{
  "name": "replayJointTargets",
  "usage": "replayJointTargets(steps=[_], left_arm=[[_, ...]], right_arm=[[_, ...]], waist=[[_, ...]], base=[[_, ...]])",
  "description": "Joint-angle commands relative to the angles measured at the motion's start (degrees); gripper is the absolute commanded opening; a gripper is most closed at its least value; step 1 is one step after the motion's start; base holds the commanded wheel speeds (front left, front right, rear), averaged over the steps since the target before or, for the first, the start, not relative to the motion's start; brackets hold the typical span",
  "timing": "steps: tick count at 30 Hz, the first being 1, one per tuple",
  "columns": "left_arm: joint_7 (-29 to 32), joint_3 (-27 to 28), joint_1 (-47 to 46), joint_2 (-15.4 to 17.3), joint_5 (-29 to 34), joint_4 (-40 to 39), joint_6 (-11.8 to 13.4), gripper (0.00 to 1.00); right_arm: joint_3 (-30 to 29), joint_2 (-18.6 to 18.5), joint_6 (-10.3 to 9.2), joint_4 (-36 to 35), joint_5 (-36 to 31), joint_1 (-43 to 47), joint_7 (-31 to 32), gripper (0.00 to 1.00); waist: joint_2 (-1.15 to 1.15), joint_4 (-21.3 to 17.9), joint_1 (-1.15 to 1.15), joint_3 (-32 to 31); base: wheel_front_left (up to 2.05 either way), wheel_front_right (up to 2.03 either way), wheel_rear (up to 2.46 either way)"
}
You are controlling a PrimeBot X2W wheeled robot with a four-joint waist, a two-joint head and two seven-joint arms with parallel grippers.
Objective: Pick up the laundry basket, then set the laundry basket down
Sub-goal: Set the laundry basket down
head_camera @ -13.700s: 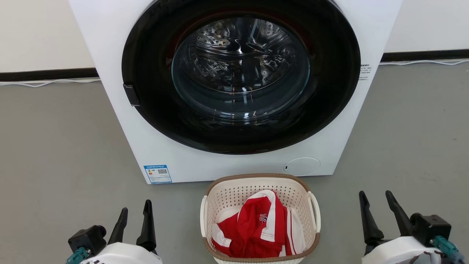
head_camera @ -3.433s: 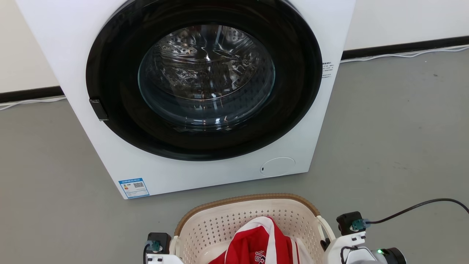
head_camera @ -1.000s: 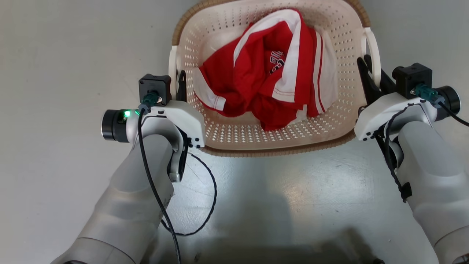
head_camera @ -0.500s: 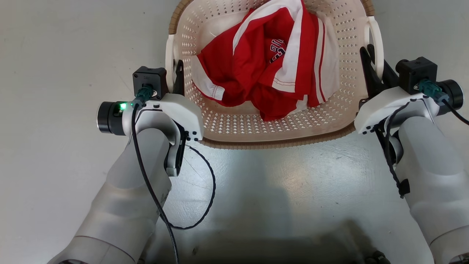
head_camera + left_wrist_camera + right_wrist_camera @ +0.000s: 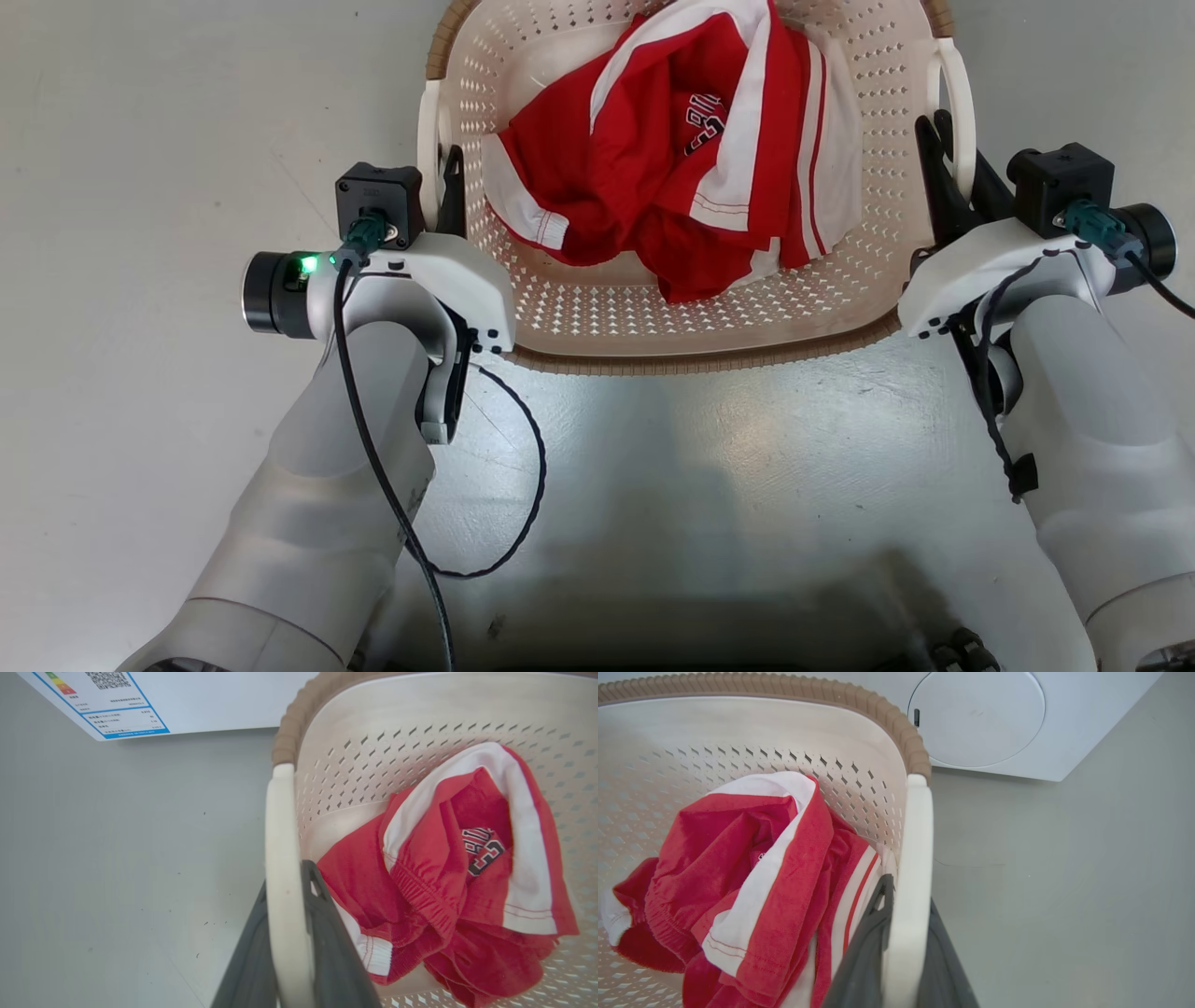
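The laundry basket (image 5: 700, 359) is cream-white and perforated with a brown woven rim. It sits at the top middle of the head view and holds a crumpled red and white garment (image 5: 681, 159). My left gripper (image 5: 443, 187) is shut on the basket's left loop handle (image 5: 280, 849), with one dark finger on each side of it. My right gripper (image 5: 945, 159) is likewise shut on the right handle (image 5: 915, 858). The basket's wall (image 5: 420, 728) and the garment (image 5: 752, 868) also appear in the wrist views. Whether the basket's base touches the floor is hidden.
The white washing machine's lower front stands just beyond the basket, with its label (image 5: 126, 714) and round service flap (image 5: 976, 718). Grey floor (image 5: 140, 140) lies open on both sides. A black cable (image 5: 523, 485) loops beside my left forearm.
The basket and both grippers have shifted slightly up the head view together. Both grips on the handles are unchanged.
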Motion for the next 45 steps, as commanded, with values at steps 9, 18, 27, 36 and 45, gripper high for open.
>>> replayJointTargets(steps=[9, 18, 27, 36, 45], left_arm=[[-0.61, 1.09, -0.23, 0.15, 1.99, -2.97, -1.11, 0.00], [-0.61, 1.31, -0.35, 0.15, 2.18, -2.84, -0.86, 0.00], [-0.61, 1.55, -0.33, 0.15, 1.86, -1.21, 0.77, 1.00], [-0.61, 1.23, -0.28, 0.15, 1.12, 0.54, 1.54, 1.00], [-0.61, 1.82, 0.15, 0.15, 0.76, 0.94, 2.13, 1.00]], right_arm=[[0.50, 1.55, 0.43, -2.41, -1.70, 3.15, -0.57, 0.00], [-0.87, 1.81, 0.43, -2.75, -2.49, 3.42, -0.57, 0.02], [-3.72, 2.72, 0.43, -2.31, -4.27, 3.32, -0.57, 1.00], [-5.22, 3.48, 0.43, -2.84, -5.17, 3.60, -0.57, 1.00], [-7.02, 3.65, 0.43, -2.92, -5.90, 4.38, -0.57, 1.00]], waist=[[0.00, 0.02, 0.00, 1.19], [0.00, 0.04, 0.00, 1.53], [0.00, -0.05, 0.00, 1.17], [0.00, -0.14, 0.00, 0.63], [0.00, -0.19, 0.00, -0.74]], base=[[0.00, 0.00, 0.00], [0.00, 0.00, 0.00], [0.00, 0.00, 0.00], [0.00, 0.00, 0.00], [0.00, 0.00, 0.00]])
